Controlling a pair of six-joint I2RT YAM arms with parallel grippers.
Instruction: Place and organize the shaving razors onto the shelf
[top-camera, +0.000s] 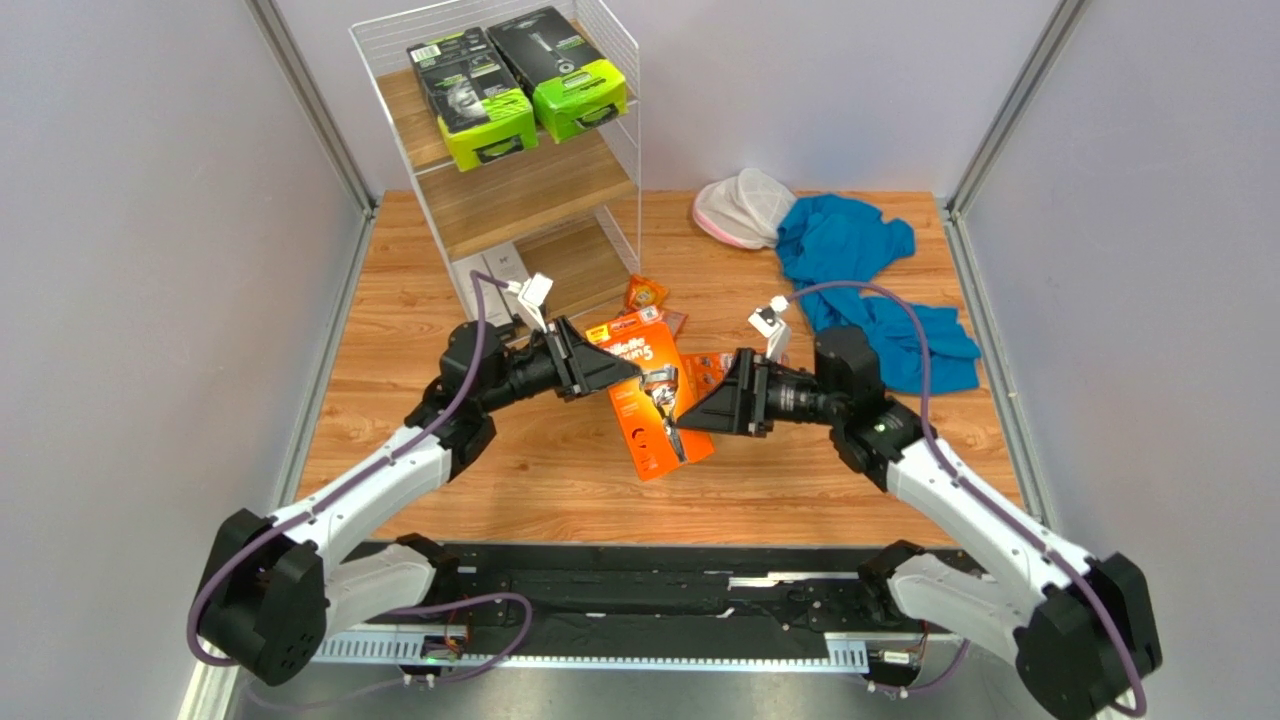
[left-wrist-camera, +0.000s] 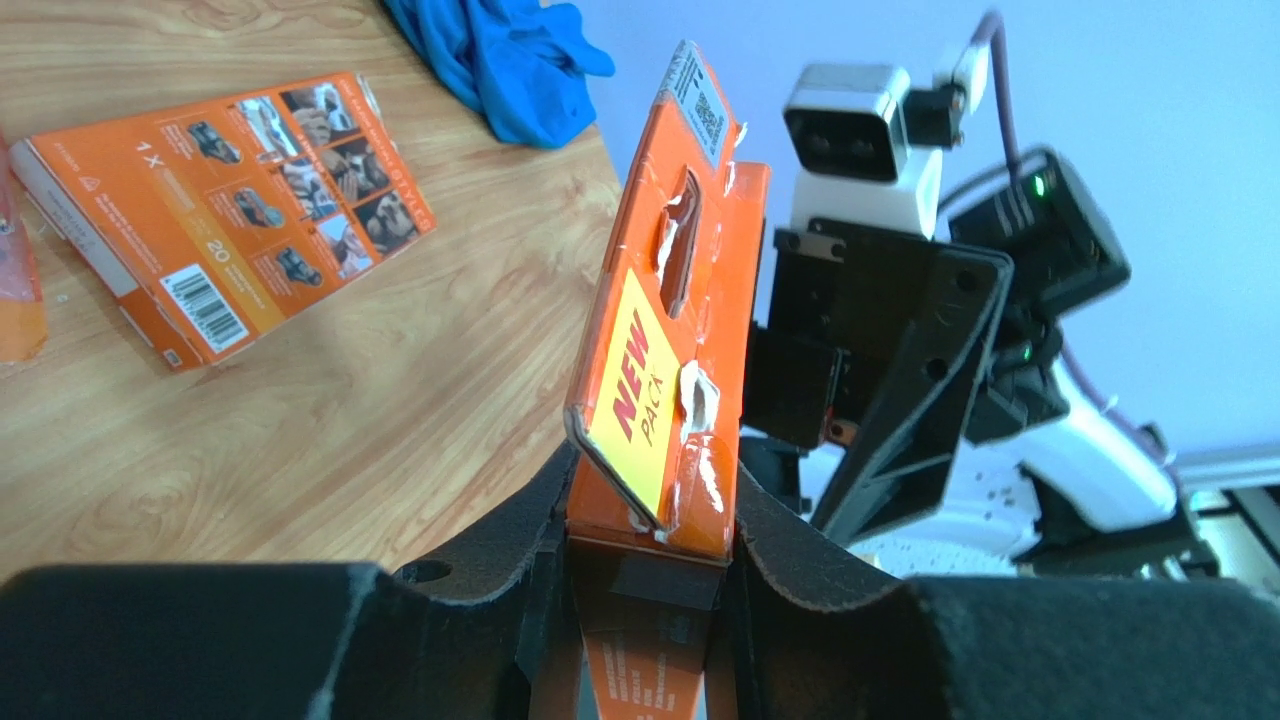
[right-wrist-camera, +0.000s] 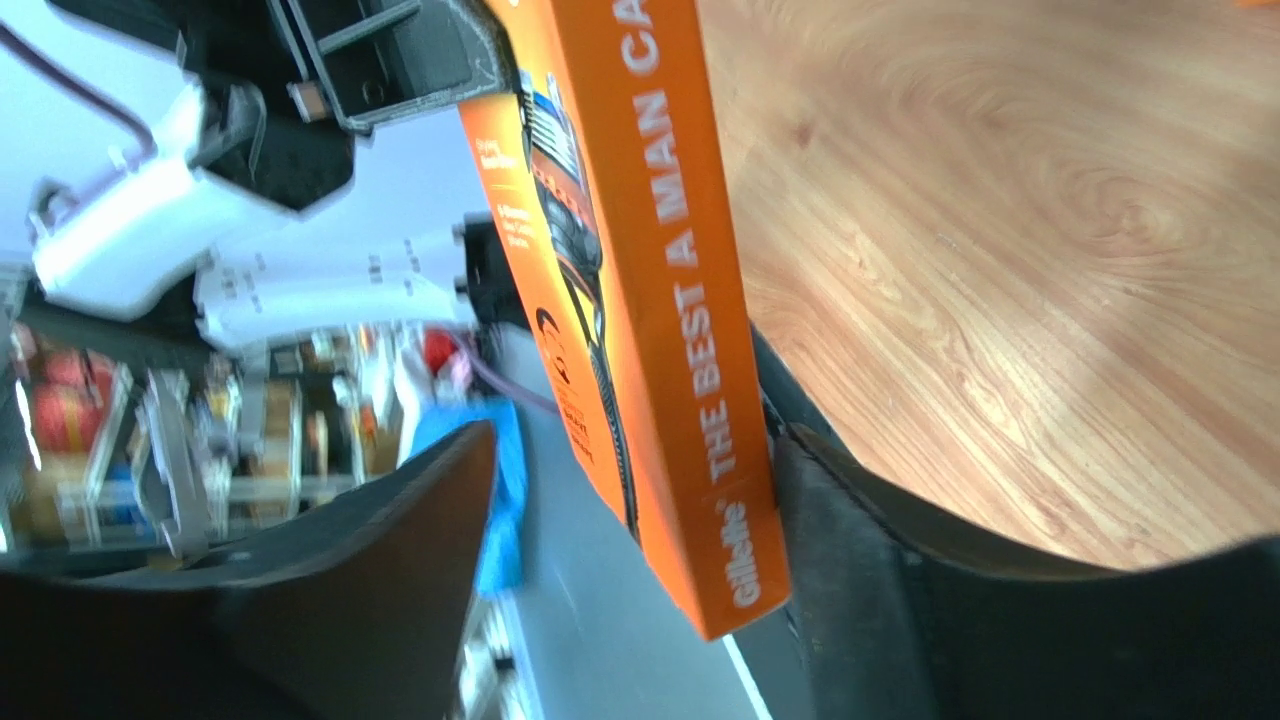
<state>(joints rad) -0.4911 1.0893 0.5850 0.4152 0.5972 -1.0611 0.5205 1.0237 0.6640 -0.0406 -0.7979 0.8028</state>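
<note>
- Left gripper (top-camera: 594, 365): both black fingers are closed flush on one end of a flat orange Gillette pack (top-camera: 654, 428) of card and clear plastic. It carries the pack alone, on edge and off the table.
- Right gripper (right-wrist-camera: 624, 450): the jaws are parted around the other end of the same pack. One finger stands well off the printed face, and the other lies against or just beside the far face. It grips nothing.
- Position of the pack: in mid-air between the two arms, above the light wood-grain tabletop (top-camera: 391, 390) and near the foot of the white wire-frame shelf (top-camera: 526, 192) with wood-grain tiers.
- Shelf load: two black packs with lime-green ends (top-camera: 478, 98) lie side by side on the top tier.
- Table: a second orange box (left-wrist-camera: 226, 195) lies flat. A small orange blister pack (top-camera: 646, 293) lies near the shelf foot, and a crumpled blue cloth (top-camera: 864, 278) is to the right.
- Risk 1: the hold is at one end only, so the long free length could pivot or slide between the fingers during a swing to the shelf.
- Risk 2: the right finger nearest the far face could drag on the pack as that arm backs off, twisting it in the left grip.
- Risk 3: the projecting end could catch the wire side frame on entry and be levered out.
</note>
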